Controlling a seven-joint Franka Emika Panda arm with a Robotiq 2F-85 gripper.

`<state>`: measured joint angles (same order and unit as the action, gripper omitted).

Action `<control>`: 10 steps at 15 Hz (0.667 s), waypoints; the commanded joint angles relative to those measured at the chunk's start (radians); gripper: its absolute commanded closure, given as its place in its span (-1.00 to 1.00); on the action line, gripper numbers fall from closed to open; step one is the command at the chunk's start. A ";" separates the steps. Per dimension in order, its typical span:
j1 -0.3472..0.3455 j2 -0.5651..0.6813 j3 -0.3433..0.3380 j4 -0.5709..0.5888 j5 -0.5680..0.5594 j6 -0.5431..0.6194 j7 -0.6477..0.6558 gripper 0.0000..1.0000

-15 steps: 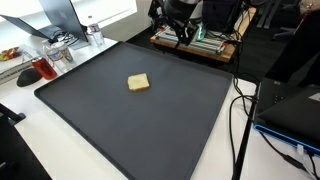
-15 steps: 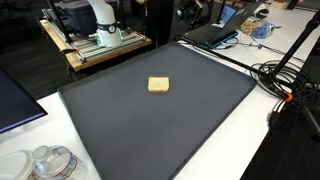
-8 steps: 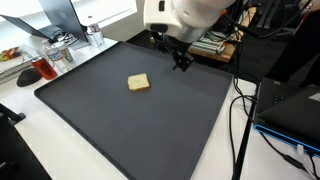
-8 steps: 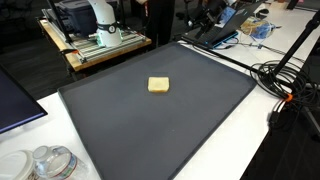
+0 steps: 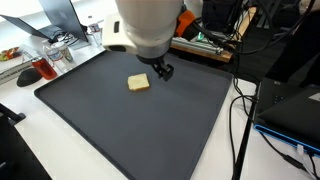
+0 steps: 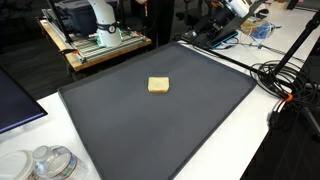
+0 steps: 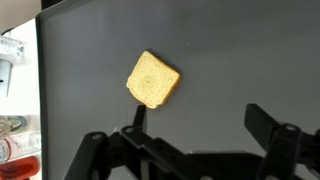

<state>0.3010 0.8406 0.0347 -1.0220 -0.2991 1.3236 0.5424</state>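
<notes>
A small yellow square slice of bread [image 5: 139, 82] lies flat on a large dark mat [image 5: 150, 130]; it also shows in the other exterior view [image 6: 158, 85] and in the wrist view [image 7: 152, 80]. My gripper [image 5: 161, 70] hangs high above the mat, still some way from the slice of bread, not touching it. In the wrist view the gripper [image 7: 200, 122] is open and empty, with the slice of bread just beyond its left finger. In an exterior view only part of the arm [image 6: 228, 10] shows at the mat's far corner.
A laptop [image 5: 55, 20], a bottle [image 5: 93, 35] and a red object [image 5: 30, 72] stand beside the mat. Cables [image 5: 240, 110] run along its other side. A cart with equipment [image 6: 95, 30], plastic containers [image 6: 50, 162] and cables [image 6: 285, 85] surround the mat.
The arm has swung in from the mat's far edge closer to the yellow slice of bread. The slice of bread has not moved. The gripper stays open.
</notes>
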 commanded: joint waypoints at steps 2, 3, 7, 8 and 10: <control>-0.066 0.137 -0.019 0.232 0.088 -0.070 -0.185 -1.00; -0.082 0.157 -0.018 0.262 0.105 -0.073 -0.222 -1.00; -0.164 0.213 0.011 0.329 0.155 -0.055 -0.343 -1.00; -0.184 0.222 0.015 0.334 0.165 -0.043 -0.374 -1.00; -0.224 0.240 0.026 0.345 0.184 -0.030 -0.429 -1.00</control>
<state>0.1334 1.0284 0.0334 -0.7529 -0.1612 1.2957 0.1931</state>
